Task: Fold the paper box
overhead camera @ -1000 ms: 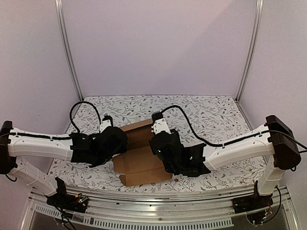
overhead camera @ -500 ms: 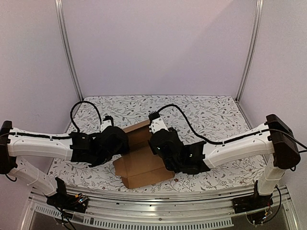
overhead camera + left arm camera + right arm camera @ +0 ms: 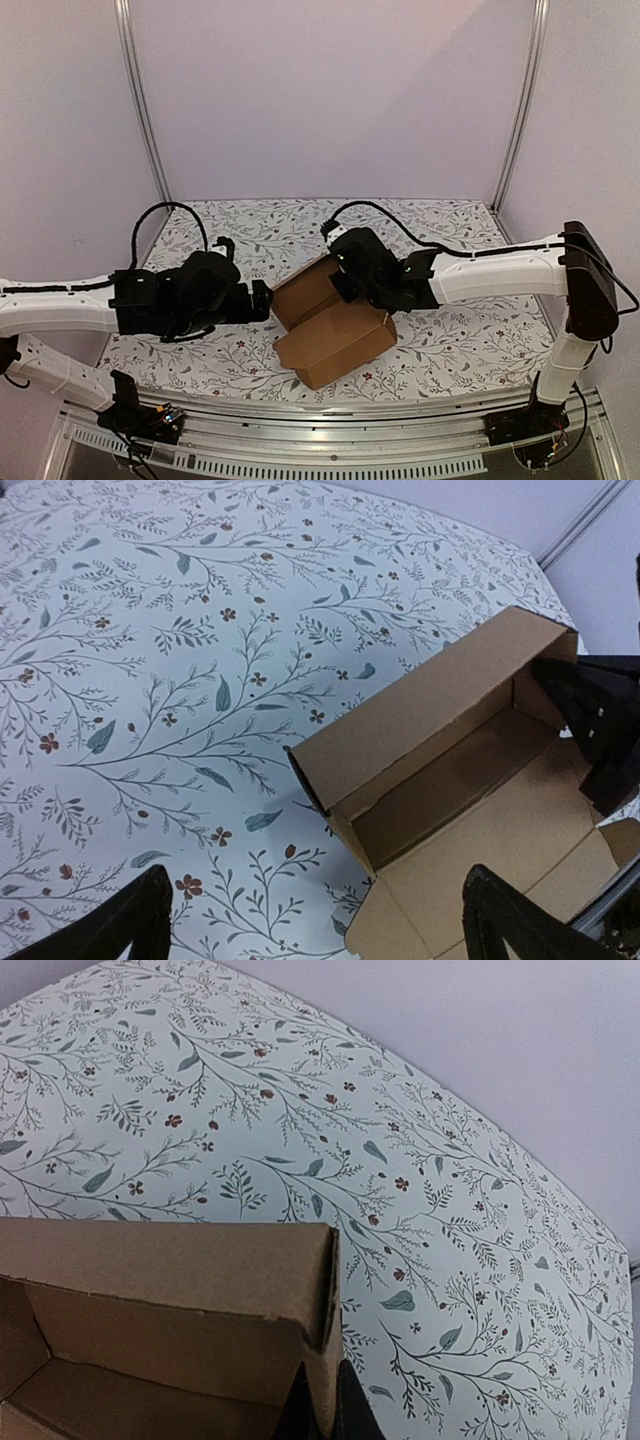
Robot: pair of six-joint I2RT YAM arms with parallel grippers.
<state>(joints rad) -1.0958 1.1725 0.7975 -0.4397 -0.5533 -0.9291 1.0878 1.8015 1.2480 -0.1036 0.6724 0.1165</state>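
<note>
The left gripper (image 3: 315, 910) hangs with its jaws spread wide, the paper box (image 3: 430, 730) lying open just ahead of it. The right gripper (image 3: 322, 1410) is clamped on the box's end wall, pinched between its jaws.

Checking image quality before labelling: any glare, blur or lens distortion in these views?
Top external: soft even light, glare on the metal rail at the bottom. Left wrist: paper box sharp, left gripper only dark silhouettes. Right wrist: the far edge of the table bows, wide-angle distortion.
</note>
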